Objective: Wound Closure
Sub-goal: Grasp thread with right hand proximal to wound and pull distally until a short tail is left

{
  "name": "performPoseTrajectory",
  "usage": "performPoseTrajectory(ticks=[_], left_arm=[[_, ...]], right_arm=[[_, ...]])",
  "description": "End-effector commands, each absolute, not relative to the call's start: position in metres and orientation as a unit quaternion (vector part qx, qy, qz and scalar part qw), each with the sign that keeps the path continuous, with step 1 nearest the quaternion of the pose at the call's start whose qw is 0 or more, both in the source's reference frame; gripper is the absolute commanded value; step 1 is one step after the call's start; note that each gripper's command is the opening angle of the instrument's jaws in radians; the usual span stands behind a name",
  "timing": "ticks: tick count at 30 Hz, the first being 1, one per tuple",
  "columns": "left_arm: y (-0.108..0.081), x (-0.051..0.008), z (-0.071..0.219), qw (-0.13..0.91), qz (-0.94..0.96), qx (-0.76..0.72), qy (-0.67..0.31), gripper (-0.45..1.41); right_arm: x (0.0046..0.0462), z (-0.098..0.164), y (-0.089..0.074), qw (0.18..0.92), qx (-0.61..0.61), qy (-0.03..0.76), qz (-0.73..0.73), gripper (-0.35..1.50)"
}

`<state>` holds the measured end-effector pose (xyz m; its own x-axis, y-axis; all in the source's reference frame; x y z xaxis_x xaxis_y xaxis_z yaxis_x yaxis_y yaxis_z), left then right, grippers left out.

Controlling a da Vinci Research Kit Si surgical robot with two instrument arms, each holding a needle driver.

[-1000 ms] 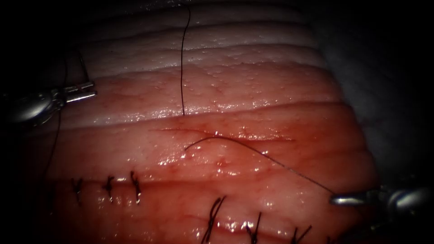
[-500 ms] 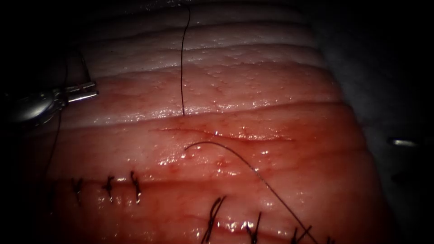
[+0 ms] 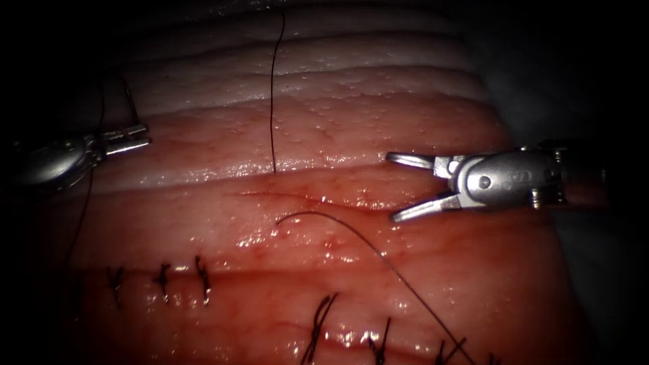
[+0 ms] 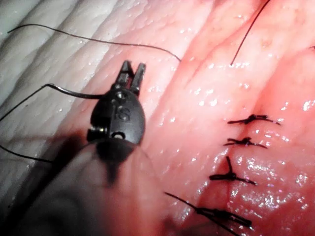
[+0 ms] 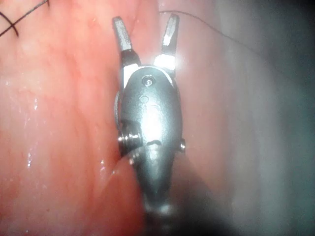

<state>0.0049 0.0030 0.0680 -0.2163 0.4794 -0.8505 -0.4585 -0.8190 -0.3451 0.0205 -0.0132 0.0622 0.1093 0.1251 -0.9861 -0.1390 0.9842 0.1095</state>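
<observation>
The tissue (image 3: 351,122) has a thin cut (image 3: 351,203) running across it. One dark thread (image 3: 272,101) stands up from the tissue just beyond the cut. A second strand (image 3: 351,233) comes out on the near side and trails down to the lower right. My right tool (image 3: 391,188) hovers over the cut's right end, jaws wide open and holding nothing (image 5: 145,22). My left tool (image 3: 132,137) sits far left of the cut, jaws parted a little, with a strand of thread (image 3: 128,101) that meets it near the jaw hinge (image 4: 74,91).
Rows of finished dark stitches lie nearer the camera (image 3: 162,277) (image 3: 318,324) and show beside the left tool (image 4: 243,142). A loose thread (image 4: 98,42) lies on the pale tissue beyond the left tool's tips. The tissue's right edge (image 3: 534,203) falls off into dark.
The right tool let go of the strand at the lower right, left the picture, and came back higher with its jaws open over the cut. The freed strand swung downward. The left tool edged slightly right.
</observation>
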Motion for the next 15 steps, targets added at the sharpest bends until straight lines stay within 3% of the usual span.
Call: performPoseTrajectory(ticks=[1,8,15], left_arm=[[0.0032,0.0044,0.0686,0.300,0.779,-0.550,-0.009,-0.45],[0.0031,0.0044,0.0686,0.300,0.780,-0.550,-0.009,-0.45],[0.0031,0.0045,0.0685,0.301,0.779,-0.550,-0.012,-0.45]], right_arm=[[0.0232,0.0632,-0.0136,0.740,-0.006,0.668,0.083,1.42],[0.0294,0.0642,-0.0152,0.727,0.003,0.684,0.057,1.40],[0.0305,0.0647,-0.0156,0.732,0.012,0.680,0.043,1.31]])
